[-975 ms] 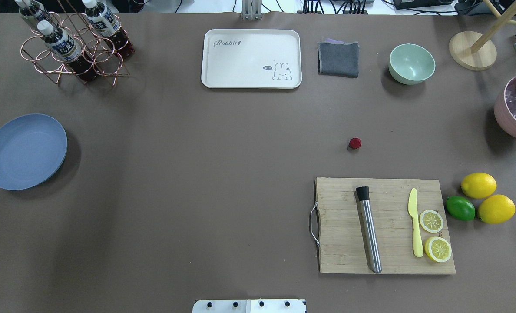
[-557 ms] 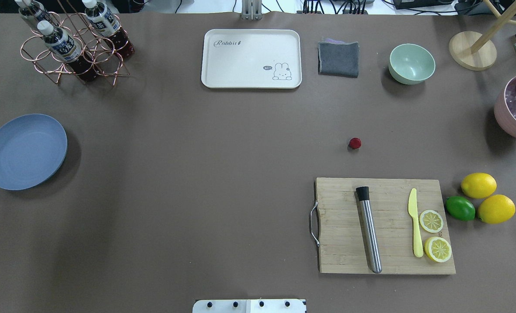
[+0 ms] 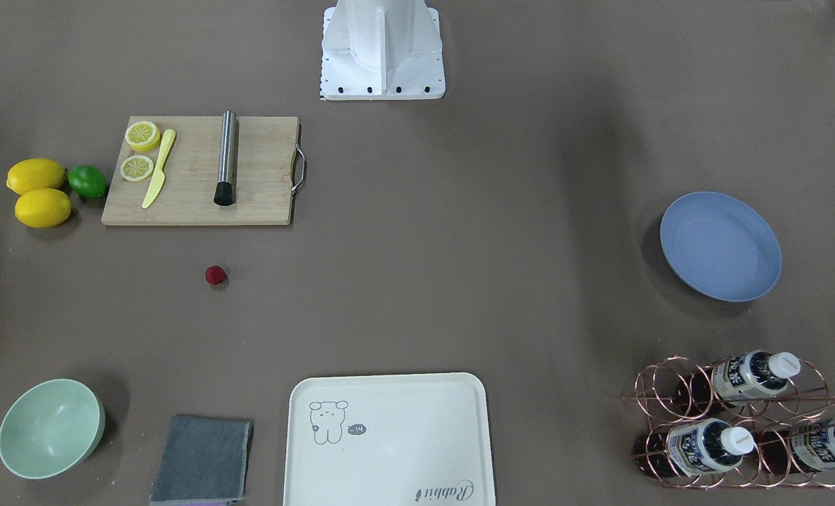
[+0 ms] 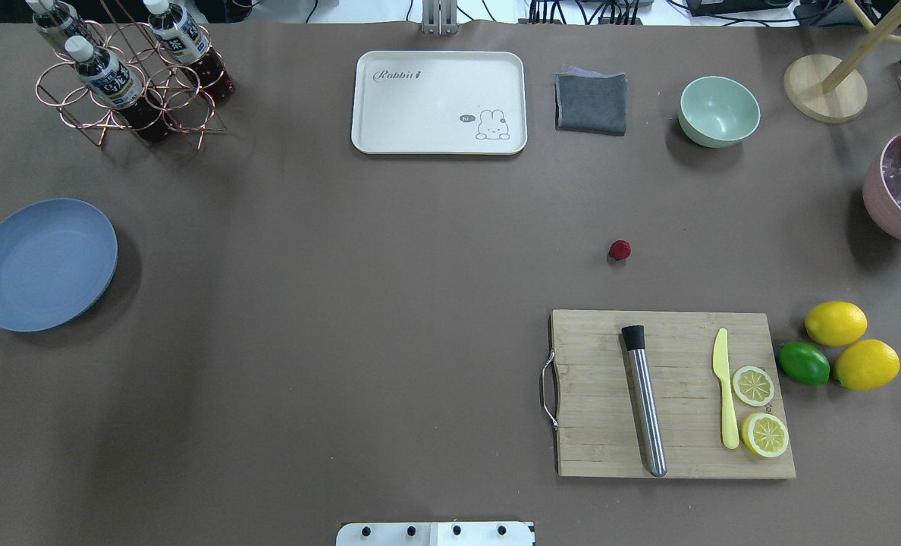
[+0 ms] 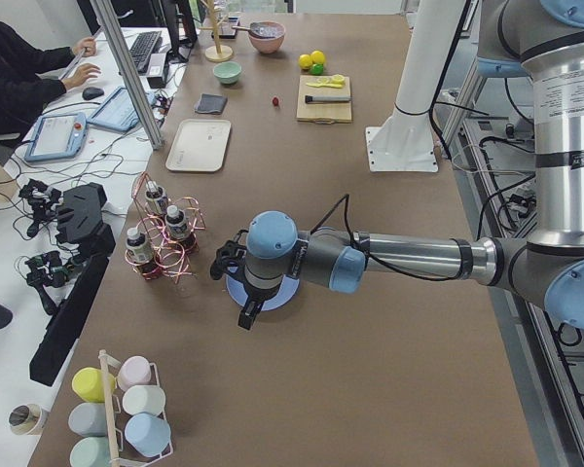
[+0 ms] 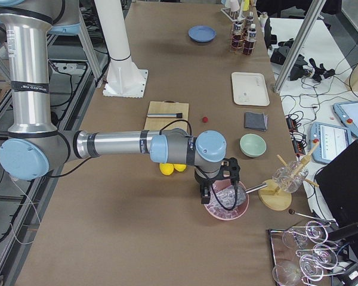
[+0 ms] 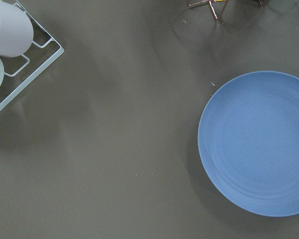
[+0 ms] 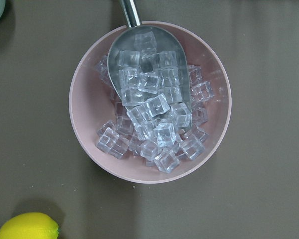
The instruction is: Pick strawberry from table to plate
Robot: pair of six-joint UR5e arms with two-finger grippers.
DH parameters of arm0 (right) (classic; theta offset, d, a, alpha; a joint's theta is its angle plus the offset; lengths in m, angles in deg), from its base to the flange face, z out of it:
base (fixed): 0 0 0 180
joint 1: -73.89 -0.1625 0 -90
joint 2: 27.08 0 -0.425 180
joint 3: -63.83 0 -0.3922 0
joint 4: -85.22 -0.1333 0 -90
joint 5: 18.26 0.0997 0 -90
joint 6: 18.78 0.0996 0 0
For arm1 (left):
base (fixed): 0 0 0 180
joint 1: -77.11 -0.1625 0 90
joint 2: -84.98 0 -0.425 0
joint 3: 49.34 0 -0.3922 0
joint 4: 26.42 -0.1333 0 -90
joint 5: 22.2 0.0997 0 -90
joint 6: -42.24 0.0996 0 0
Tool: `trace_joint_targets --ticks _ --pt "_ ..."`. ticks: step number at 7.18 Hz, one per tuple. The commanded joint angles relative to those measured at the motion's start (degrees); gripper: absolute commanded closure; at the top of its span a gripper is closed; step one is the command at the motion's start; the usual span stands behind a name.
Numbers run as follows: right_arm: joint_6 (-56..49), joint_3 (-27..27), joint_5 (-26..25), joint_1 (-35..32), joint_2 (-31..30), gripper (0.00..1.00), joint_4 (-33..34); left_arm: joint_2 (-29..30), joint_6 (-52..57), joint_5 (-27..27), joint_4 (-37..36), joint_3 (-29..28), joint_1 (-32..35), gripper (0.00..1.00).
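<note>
The strawberry [image 4: 620,249] is a tiny dark red lump lying on the brown table [image 4: 344,303], just beyond the cutting board; the front-facing view shows the strawberry [image 3: 215,275] too. The blue plate [image 4: 41,264] lies empty at the table's left end, and the plate [image 7: 259,144] fills the right of the left wrist view. My left gripper [image 5: 247,315] hangs over the plate's near edge. My right gripper [image 6: 206,194] hovers at the pink ice bowl, far from the strawberry. Both show only in the side views, and both are open.
A wooden cutting board [image 4: 674,394] carries a steel muddler, a yellow knife and lemon slices. Two lemons and a lime [image 4: 803,362] lie right of it. A cream tray [image 4: 439,102], grey cloth [image 4: 591,102] and mint bowl [image 4: 718,111] line the far edge. A bottle rack [image 4: 128,76] stands beyond the plate. The pink bowl of ice [image 8: 149,102] holds a scoop.
</note>
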Motion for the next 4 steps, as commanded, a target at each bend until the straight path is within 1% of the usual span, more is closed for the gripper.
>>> trace_joint_targets --ticks 1,2,3,4 --pt "0.1 -0.1 0.0 0.0 0.6 0.0 0.0 0.0 -0.1 0.0 0.0 0.1 0.0 0.02" --pt "0.2 -0.6 0.1 0.0 1.1 0.0 0.0 -0.1 -0.1 -0.1 0.0 0.5 -0.1 0.02" --pt "0.8 -0.8 0.5 0.7 1.4 0.0 0.0 0.2 -0.6 -3.2 -0.1 0.1 -0.5 0.02" --pt "3.4 -2.2 1.3 3.0 1.5 0.0 -0.1 2.1 -8.4 -4.6 0.1 -0.5 -2.1 0.02"
